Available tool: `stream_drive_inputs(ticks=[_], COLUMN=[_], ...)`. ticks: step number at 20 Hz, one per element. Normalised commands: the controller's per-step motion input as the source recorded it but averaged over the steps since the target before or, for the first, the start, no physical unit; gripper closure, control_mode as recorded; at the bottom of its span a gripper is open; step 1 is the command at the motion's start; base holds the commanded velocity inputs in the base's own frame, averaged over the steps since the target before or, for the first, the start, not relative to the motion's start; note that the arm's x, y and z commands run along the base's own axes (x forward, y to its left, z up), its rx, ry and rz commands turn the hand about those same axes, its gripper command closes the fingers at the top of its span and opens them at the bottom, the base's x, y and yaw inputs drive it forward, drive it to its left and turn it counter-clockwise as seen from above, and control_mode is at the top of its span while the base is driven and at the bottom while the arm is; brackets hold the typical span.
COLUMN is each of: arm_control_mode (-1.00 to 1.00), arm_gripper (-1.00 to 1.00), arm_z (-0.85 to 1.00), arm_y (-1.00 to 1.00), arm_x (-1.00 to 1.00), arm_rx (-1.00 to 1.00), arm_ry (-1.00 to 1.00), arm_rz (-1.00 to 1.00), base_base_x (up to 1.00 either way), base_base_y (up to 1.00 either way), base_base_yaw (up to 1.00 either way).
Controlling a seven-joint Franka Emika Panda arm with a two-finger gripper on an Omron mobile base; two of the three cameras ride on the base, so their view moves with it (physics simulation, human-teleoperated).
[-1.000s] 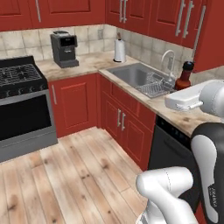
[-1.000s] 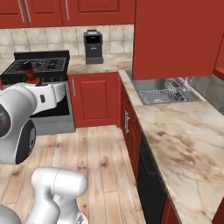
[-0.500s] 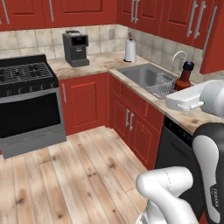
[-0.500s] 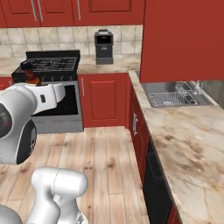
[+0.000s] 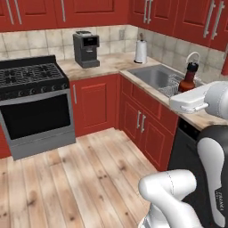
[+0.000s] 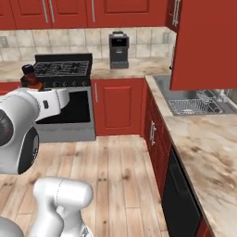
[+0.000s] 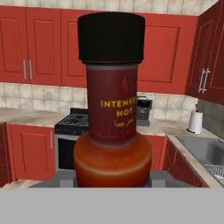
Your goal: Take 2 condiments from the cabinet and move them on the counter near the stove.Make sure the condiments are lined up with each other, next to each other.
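The red wall cabinet (image 5: 89, 11) runs along the far wall and round the corner, with at least seven silver bar handles counted in the left base view. One of its doors (image 6: 203, 44) stands large in the right of the right base view. Below it the beige veined counter (image 6: 208, 143) forms an L — one run along the far wall, one along the right side with a single steel sink (image 5: 156, 75) set in it. One black stove (image 5: 31, 80) stands at the far left, its grates on top and glass oven door below.

One dark grey coffee machine (image 5: 86, 49) sits on the counter just right of the stove, and one white paper-towel roll (image 5: 140, 51) stands in the far corner beside the sink.

One condiment shows: the dark brown bottle (image 7: 112, 105) with a black cap and red label, upright and held in the air, off the counter. In the left base view it rises above the arm's white hand over the right counter run, near the sink. The gripper (image 7: 112, 181) sits at its base — the jaws pinch the bottle's wide lower body from both sides.
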Motion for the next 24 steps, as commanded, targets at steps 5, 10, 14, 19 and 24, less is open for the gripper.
stream_drive_inputs(ticks=[5,10,14,19,24], arm_control_mode=[1.00,1.00,1.00,1.00,1.00], arm_gripper=[1.00,1.00,1.00,1.00,1.00], arm_z=[0.00,0.00,0.00,0.00,0.00], arm_y=[0.00,0.00,0.00,0.00,0.00], arm_x=[0.00,0.00,0.00,0.00,0.00], arm_rx=[0.00,0.00,0.00,0.00,0.00], arm_ry=[0.00,0.00,0.00,0.00,0.00], arm_rz=[0.00,0.00,0.00,0.00,0.00], base_base_x=[0.43,0.59,0.72,0.90,0.99], base_base_y=[0.67,0.57,0.56,0.48,0.12], base_base_yaw=[0.05,0.10,0.14,0.24,0.32])
